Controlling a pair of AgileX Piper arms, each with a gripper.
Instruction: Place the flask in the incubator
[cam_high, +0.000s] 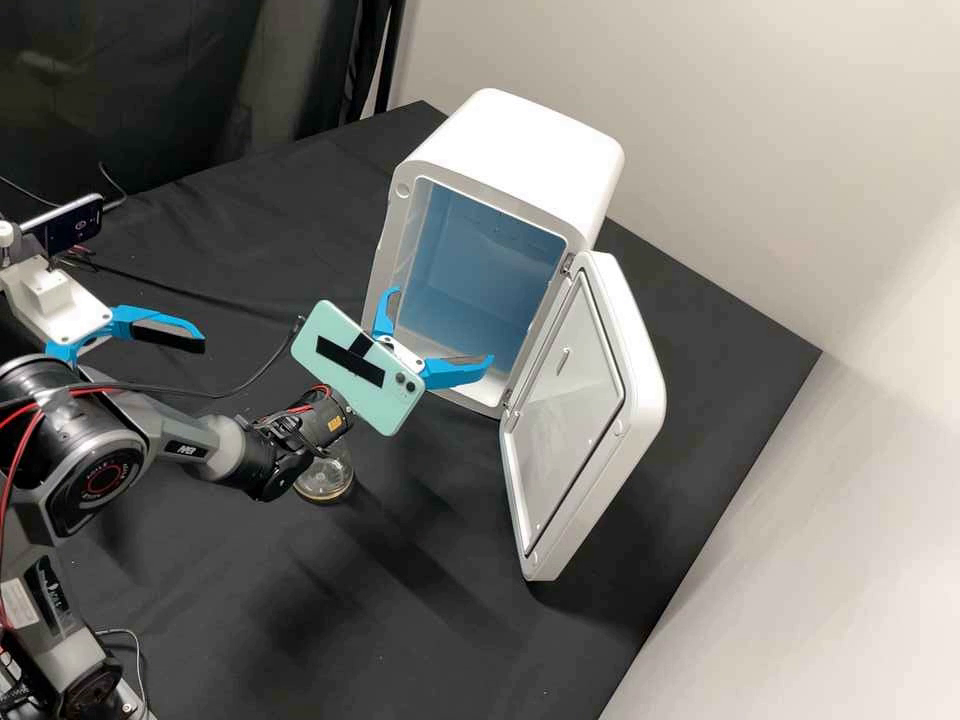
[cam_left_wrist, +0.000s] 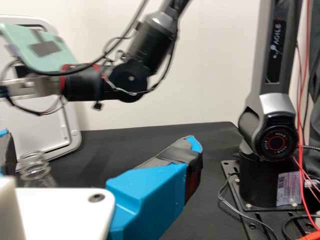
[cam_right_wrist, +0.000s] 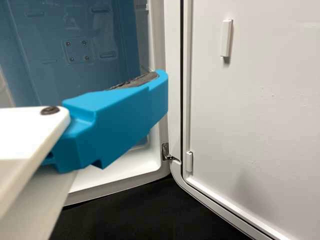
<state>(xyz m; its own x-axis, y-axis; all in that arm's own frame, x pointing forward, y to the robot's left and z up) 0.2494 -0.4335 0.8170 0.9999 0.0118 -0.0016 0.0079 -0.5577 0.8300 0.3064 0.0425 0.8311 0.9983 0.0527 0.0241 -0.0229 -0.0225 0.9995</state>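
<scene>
At the open mouth of the incubator (cam_high: 520, 130), my right hand (cam_high: 438, 330) is spread wide, empty; I'd lower it leftward to the flask (cam_high: 325, 484) on the table (cam_high: 300, 600), gripping its neck.

Flask (cam_high: 330, 486) half behind right arm (cam_high: 235, 450)

this looks like a robotics lab: a desk (cam_high: 400, 600) draped in black cloth, bare white walls (cam_high: 750, 120), a dark curtain (cam_high: 150, 80), a small white incubator (cam_high: 530, 150), and a bolted-down arm base (cam_left_wrist: 265, 185) trailing red wires (cam_left_wrist: 305, 165).
</scene>
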